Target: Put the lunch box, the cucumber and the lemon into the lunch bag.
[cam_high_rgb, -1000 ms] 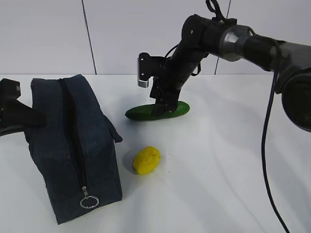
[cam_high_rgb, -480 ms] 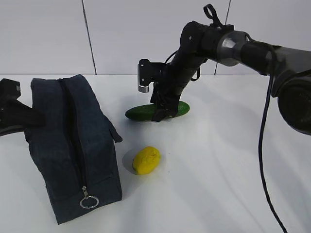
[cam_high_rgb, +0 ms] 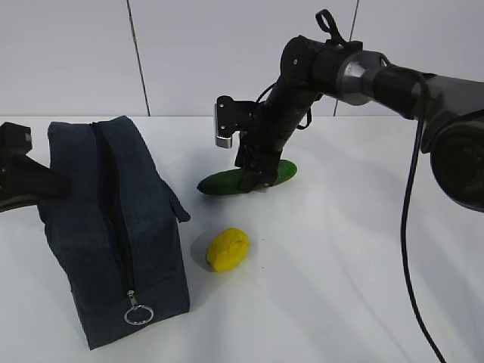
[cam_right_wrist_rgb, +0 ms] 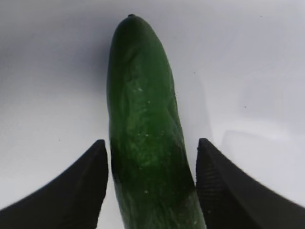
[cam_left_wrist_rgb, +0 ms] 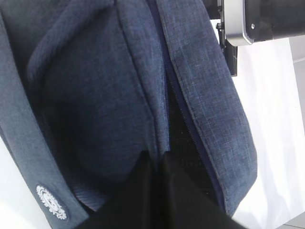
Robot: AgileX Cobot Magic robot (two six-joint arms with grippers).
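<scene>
Meanwhile, the right end effector [cam_high_rgb: 255,178] is lowered over the cucumber [cam_high_rgb: 227,181], which lies on the white surface [cam_high_rgb: 340,257] behind the lemon [cam_high_rgb: 228,249]. Seen from the right wrist, its two dark fingers [cam_right_wrist_rgb: 78,191] straddle the cucumber [cam_right_wrist_rgb: 145,138]: the left one looks to touch the skin, while a narrow gap shows at the right one, so a firm grip cannot be confirmed. The lunch bag [cam_high_rgb: 113,227] stands at the left with its zipper partly open along the top. The left end effector [cam_left_wrist_rgb: 157,195] is closed, its tips at the bag's open seam [cam_left_wrist_rgb: 183,129]; whether they pinch the fabric cannot be told.
</scene>
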